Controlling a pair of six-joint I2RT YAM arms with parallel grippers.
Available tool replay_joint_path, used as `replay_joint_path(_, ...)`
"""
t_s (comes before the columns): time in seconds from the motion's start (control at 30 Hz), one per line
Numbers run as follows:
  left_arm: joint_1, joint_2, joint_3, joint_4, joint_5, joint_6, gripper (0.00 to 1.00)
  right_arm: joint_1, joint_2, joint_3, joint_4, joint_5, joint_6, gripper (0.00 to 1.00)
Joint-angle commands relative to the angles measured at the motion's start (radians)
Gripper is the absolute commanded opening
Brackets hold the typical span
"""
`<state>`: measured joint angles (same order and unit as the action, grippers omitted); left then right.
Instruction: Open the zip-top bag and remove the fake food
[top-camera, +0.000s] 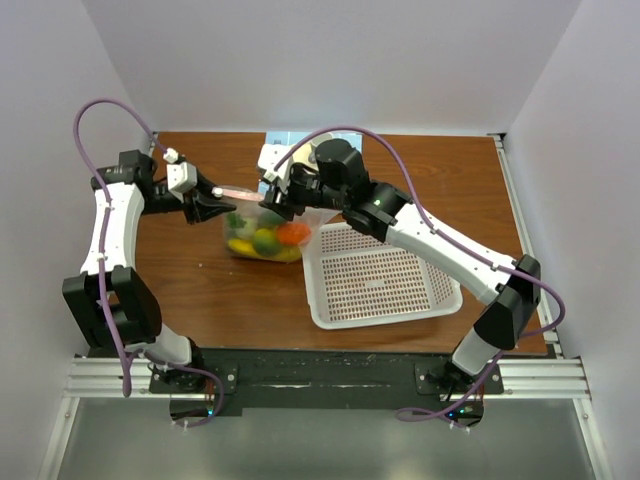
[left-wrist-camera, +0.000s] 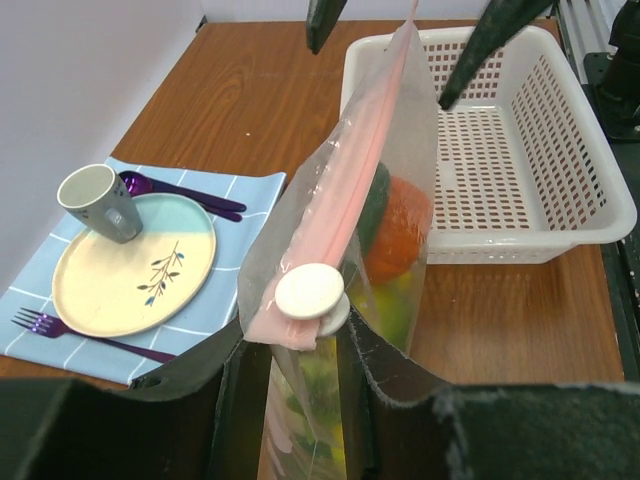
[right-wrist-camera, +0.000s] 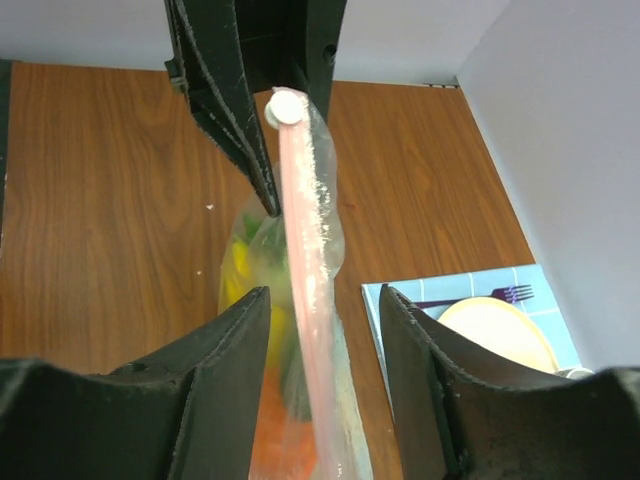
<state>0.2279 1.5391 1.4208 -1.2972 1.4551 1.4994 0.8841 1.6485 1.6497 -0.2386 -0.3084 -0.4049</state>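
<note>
The clear crinkly zip-top bag (left-wrist-camera: 405, 150) stands on edge just beside the left wall of the white perforated plastic basket (left-wrist-camera: 560, 130). Its pink zipper strip (right-wrist-camera: 303, 250) is uppermost, and its belly appears to rest on the brown wooden counter (left-wrist-camera: 250, 90).

My left hand (left-wrist-camera: 297, 328) is at the end of the strip farthest from the basket. It is narrow and pinches the plastic just under the white round slider (left-wrist-camera: 310, 293). My right hand (right-wrist-camera: 323, 291) is at the end nearest the basket. Its fingers are spread wide on either side of the strip, with daylight on both sides, so it holds nothing.

From both wrist views the strip reads as one flat, sealed pink band along its whole length, with no gap into the bag. I judge the opening not yet begun. The slider sits at my left-hand end, and I cannot tell whether that is the closed end of its travel.

The glossy plastic fake food (left-wrist-camera: 395, 235) is all inside the bag, spread low along its whole length: an orange piece, something dark green above it, and yellow and lime shapes below. None of it lies in the basket or out on the counter.

Nearly everything is left, as I see it. The right hand must close on its end of the strip, the slider must run the length of the zipper, and then each piece has to come out.
</note>
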Motion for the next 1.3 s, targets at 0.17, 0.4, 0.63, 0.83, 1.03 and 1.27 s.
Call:
replay_joint_path(0.17, -0.007, -0.023, 0.059, 0.009, 0.249, -0.033, 0.35, 0.038, -0.006, 0.076, -0.054, 0.017, -0.054, 0.63)
replay_joint_path(0.4, -0.007, -0.059, 0.041, 0.027, 0.249, -0.068, 0.35, 0.085, 0.042, 0.071, -0.033, 0.133, -0.168, 0.64)
replay_joint_path(0.63, -0.007, -0.115, 0.064, 0.128, 0.249, -0.218, 0.37, 0.096, 0.102, 0.064, 0.051, 0.250, -0.210, 0.59)
replay_joint_path(0.83, -0.007, -0.224, -0.058, 0.488, 0.248, -0.554, 0.32, 0.093, 0.142, 0.139, 0.041, 0.223, -0.198, 0.40)
replay_joint_path(1.03, -0.007, -0.283, -0.143, 0.684, 0.248, -0.720, 0.29, 0.092, 0.152, 0.215, -0.025, 0.172, -0.192, 0.30)
replay_joint_path(1.27, -0.007, -0.281, -0.154, 0.685, 0.248, -0.722, 0.27, 0.084, 0.165, 0.259, -0.045, 0.144, -0.193, 0.10)
